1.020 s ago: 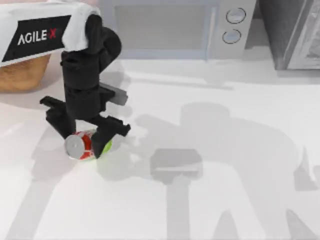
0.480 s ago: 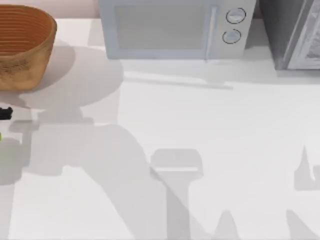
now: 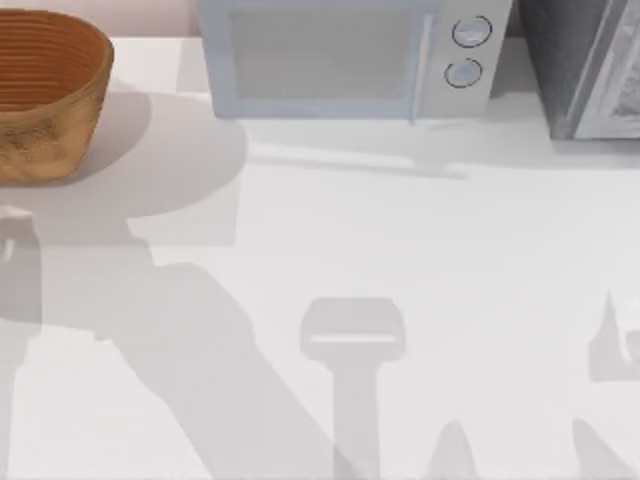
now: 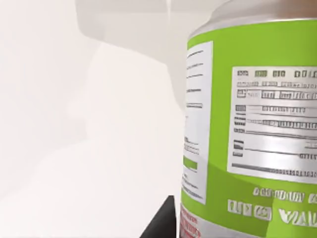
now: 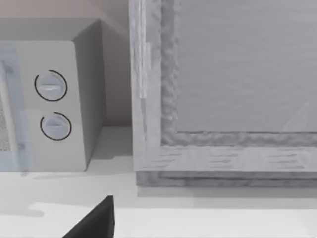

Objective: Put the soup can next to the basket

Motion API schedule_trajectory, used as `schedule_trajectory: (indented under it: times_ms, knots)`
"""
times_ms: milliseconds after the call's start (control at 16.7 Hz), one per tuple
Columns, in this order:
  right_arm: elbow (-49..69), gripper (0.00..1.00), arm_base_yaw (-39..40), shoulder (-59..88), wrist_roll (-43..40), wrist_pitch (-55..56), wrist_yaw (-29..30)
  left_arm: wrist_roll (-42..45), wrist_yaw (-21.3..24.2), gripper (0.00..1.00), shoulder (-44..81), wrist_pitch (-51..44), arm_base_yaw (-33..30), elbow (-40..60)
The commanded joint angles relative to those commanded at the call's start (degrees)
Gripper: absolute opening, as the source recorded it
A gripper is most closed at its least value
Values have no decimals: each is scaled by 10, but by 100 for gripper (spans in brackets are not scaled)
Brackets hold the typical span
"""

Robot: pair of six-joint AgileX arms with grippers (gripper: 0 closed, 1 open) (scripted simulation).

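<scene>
The soup can (image 4: pixel 247 129) looms close in the left wrist view, showing its green label with white printed panels and a silver rim. My left gripper (image 4: pixel 233 230) is shut on it, and one dark finger (image 4: pixel 161 225) shows beside the can's lower edge. White table lies behind the can. The basket (image 3: pixel 45 95), round, woven and orange-brown, stands at the table's far left in the top view. A dark part of my right gripper (image 5: pixel 94 223) shows at the edge of the right wrist view, which faces the back right corner of the table.
A white microwave (image 3: pixel 340 55) stands at the back middle, its two dials (image 5: pixel 52 104) showing in the right wrist view. A grey cabinet (image 3: pixel 590 65) stands at the back right. Arm shadows fall across the white table (image 3: pixel 450 250).
My left arm has carried the soup can leftward, out of the top view. The basket, covered by that arm one second ago, now shows in full.
</scene>
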Motion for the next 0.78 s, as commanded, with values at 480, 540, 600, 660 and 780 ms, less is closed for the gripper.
schedule_trajectory:
  times_ms: [480, 540, 600, 660, 780]
  knots:
    - [0, 100, 0, 0, 0, 0, 0, 18, 2, 0, -10, 12, 31, -19]
    - [0, 100, 0, 0, 0, 0, 0, 16, 3, 0, -10, 10, 29, -20]
    - [0, 100, 0, 0, 0, 0, 0, 13, 3, 0, -7, 8, 23, -19]
    - [0, 100, 0, 0, 0, 0, 0, 10, 2, 0, -3, 9, 14, -17]
    - [0, 100, 0, 0, 0, 0, 0, 2, 0, 0, 4, 15, 1, -13]
